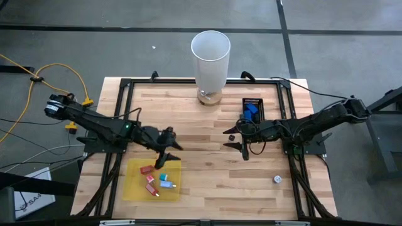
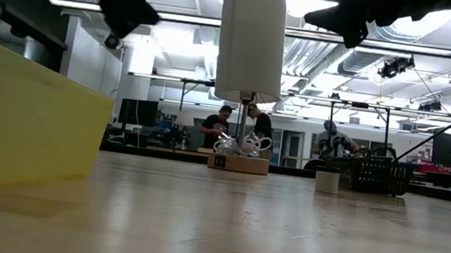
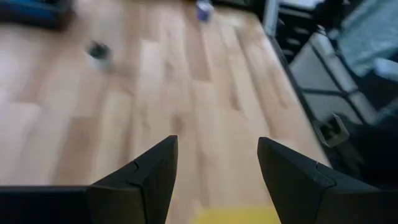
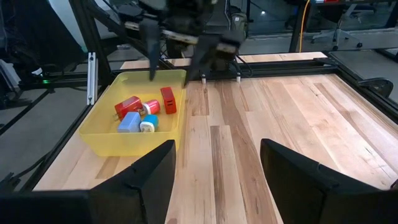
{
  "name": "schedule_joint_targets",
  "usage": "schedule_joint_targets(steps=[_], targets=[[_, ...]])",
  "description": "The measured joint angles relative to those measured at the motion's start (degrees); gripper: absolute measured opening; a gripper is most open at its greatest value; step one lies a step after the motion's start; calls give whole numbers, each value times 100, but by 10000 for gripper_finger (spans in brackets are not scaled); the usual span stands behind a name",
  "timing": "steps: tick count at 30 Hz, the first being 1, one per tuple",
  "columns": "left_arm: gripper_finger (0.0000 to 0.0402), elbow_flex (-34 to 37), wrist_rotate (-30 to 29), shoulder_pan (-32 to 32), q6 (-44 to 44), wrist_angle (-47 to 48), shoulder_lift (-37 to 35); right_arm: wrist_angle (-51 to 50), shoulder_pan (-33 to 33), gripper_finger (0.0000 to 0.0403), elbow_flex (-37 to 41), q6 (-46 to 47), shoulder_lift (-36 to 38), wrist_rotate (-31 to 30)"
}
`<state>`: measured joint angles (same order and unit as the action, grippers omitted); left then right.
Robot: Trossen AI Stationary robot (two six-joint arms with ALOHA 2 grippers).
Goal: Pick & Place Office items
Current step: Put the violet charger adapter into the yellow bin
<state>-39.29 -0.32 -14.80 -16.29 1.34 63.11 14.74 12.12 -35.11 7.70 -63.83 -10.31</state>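
A yellow tray (image 1: 152, 179) at the near left holds several small office items: two red pieces (image 4: 127, 104) (image 4: 168, 99), a pink one (image 4: 151, 107), a blue one (image 4: 129, 122) and a teal one (image 4: 149, 123). My left gripper (image 1: 166, 150) hangs open above the tray's far edge, with nothing between its fingers (image 3: 217, 140). My right gripper (image 1: 242, 147) waits open over the table's middle right, its fingers (image 4: 217, 143) holding nothing. A small dark-topped piece (image 1: 231, 137) stands on the wood below the right gripper. A whitish round piece (image 1: 277, 179) lies at the near right.
A tall white cylinder (image 1: 210, 59) stands on a wooden base at the far middle. A small black tray (image 1: 252, 110) with blue pieces sits to its right. Black frame rails (image 1: 125, 94) run along the table's sides. Bare wood lies between the two grippers.
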Motion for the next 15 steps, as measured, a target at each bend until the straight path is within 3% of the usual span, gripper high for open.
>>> schedule_joint_targets(steps=[10,15], targets=[[216,-2,-205,1055,556,-418,114,0,-1,222,0,0,0,-2],[216,-2,130,1384,667,-1184,595,0,-1,222,0,0,-1,-2]])
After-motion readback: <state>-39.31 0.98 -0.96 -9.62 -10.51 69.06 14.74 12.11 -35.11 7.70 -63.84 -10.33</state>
